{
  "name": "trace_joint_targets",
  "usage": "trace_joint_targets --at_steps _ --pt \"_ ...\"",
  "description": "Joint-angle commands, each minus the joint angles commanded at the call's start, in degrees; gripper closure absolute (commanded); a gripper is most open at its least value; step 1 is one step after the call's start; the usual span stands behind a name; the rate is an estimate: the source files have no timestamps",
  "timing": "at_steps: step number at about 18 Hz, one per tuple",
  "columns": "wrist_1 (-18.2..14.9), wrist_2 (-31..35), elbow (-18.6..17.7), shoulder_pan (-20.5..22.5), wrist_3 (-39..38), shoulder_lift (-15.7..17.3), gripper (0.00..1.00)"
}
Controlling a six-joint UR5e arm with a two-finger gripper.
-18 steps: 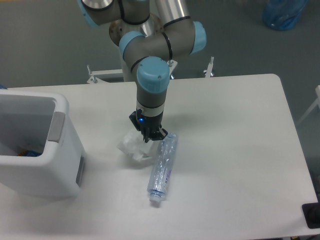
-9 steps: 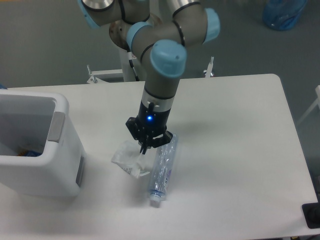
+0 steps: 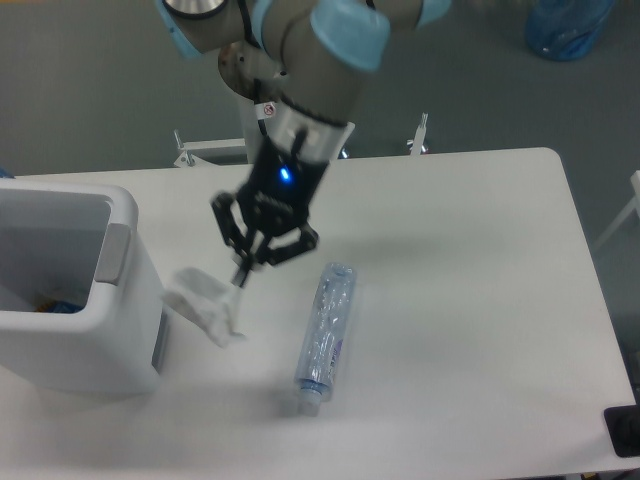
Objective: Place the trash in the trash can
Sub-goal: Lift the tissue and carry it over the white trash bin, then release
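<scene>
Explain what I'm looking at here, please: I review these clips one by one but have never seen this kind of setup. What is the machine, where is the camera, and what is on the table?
This is a single view from a fixed camera looking down at a white table. The grey-and-blue jointed thing coming in from the top is a robot arm. At its tip is a black two-finger gripper, its stand-in for a hand.

The gripper is pinching a crumpled white paper wad, which hangs from the fingertips and looks blurred, so it seems to be in motion. It appears lifted off the table, beside the bin.

On the left stands a large white trash can, open at the top, with something inside that is too hidden to identify. Lying on the table right of the wad is a crushed clear plastic bottle, untouched, with its cap end toward the camera.
</scene>
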Motion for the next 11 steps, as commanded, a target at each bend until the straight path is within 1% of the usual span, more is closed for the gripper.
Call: trace_joint_targets --at_steps 2,4,6,7,8,9,10,11 --pt "0.0 0.3 0.0 -2.8 -1.6 1.4 1.00" --pt "0.3 0.3 0.1 -6.0 -2.7 1.9 1.00" --pt "0.5 0.4 0.1 -8.1 -2.9 2.1 1.00" --pt "0.5 0.4 0.0 -9.0 -2.8 1.9 0.97" --pt "0.6 0.5 0.0 -10.1 -2.6 1.7 0.91" --pt "0.7 0.4 0.0 -10.9 -2.6 1.4 0.72" --pt "0.9 0.4 0.1 -11.5 -2.3 1.0 0.35" --pt "1.0 0.4 0.2 -11.9 -2.2 0.7 0.13"
